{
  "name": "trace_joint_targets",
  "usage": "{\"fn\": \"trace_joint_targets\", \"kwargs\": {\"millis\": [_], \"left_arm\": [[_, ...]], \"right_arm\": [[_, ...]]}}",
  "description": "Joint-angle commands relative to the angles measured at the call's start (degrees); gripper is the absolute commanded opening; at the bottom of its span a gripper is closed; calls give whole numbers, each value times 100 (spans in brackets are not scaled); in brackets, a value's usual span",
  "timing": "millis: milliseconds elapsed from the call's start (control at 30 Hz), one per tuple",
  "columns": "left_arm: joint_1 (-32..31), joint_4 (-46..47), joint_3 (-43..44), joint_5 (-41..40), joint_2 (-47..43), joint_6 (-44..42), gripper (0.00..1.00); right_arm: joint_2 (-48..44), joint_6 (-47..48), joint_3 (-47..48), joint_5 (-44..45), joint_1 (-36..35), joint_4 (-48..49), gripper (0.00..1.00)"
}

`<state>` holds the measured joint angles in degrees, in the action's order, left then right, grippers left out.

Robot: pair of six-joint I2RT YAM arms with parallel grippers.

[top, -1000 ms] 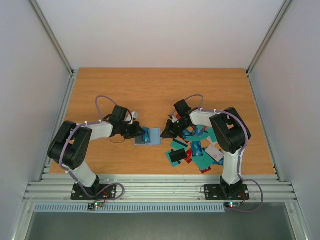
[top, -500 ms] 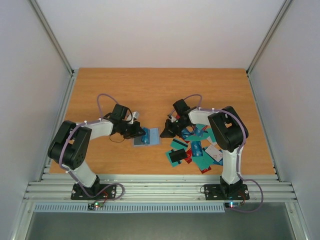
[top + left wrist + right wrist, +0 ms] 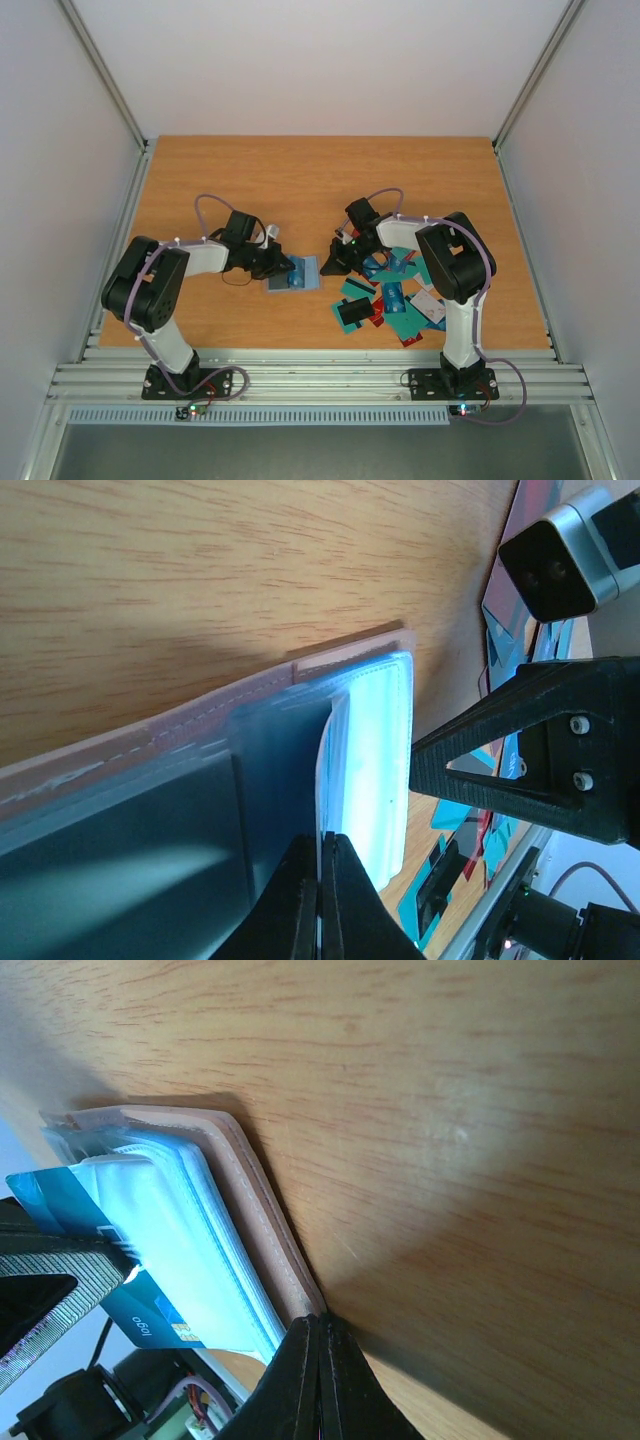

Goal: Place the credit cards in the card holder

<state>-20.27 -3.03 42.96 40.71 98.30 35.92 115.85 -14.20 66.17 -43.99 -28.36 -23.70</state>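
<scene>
The left pincer [image 3: 320,880] has its tips pressed together on what looks like the blue card [image 3: 150,1320]. The right wrist view shows that card lying under a left finger, with its far end slipped among the pale plastic pockets of the card holder [image 3: 255,1210]. The right pincer [image 3: 316,1358] is also pressed shut, with nothing between its tips. Its point rests on the worktop [image 3: 300,180] at the tan outer edge of the holder, touching it or just beside it, on the side opposite the left pincer.

The holder lies flat in the near half of the worktop, about midway between the left and right edges. The remaining credit cards [image 3: 395,300] lie in a loose heap just right of centre in the near half, beside the right pincer.

The step in hand appears to be seating this card. It should be pushed straight along the pocket and kept low and level, so that it enters one sleeve and does not buckle the plastic. The right tips should brace the tan edge so the holder cannot skid. The card should be let go only once it sits deep.
</scene>
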Motion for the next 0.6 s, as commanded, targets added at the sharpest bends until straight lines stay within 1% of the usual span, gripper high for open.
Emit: {"fn": "trace_joint_targets", "kwargs": {"millis": [0, 133, 233, 300, 400, 567], "left_arm": [[-38, 153, -154, -71, 231, 288, 2], [-47, 74, -116, -69, 236, 396, 6], [-51, -370, -11, -234, 136, 323, 14], [-51, -680, 82, -352, 28, 198, 16], [-47, -1099, 246, -499, -53, -30, 25], [-51, -1603, 518, -644, -107, -316, 35]], "right_arm": [[453, -111, -216, 1208, -47, -435, 1], [476, -168, -219, 1184, -47, -401, 1], [485, -205, -219, 1166, -47, -358, 1], [487, -216, -226, 1145, -46, -319, 1], [486, -249, -245, 1121, -46, -281, 1], [486, -283, -245, 1120, -47, -259, 1]]}}
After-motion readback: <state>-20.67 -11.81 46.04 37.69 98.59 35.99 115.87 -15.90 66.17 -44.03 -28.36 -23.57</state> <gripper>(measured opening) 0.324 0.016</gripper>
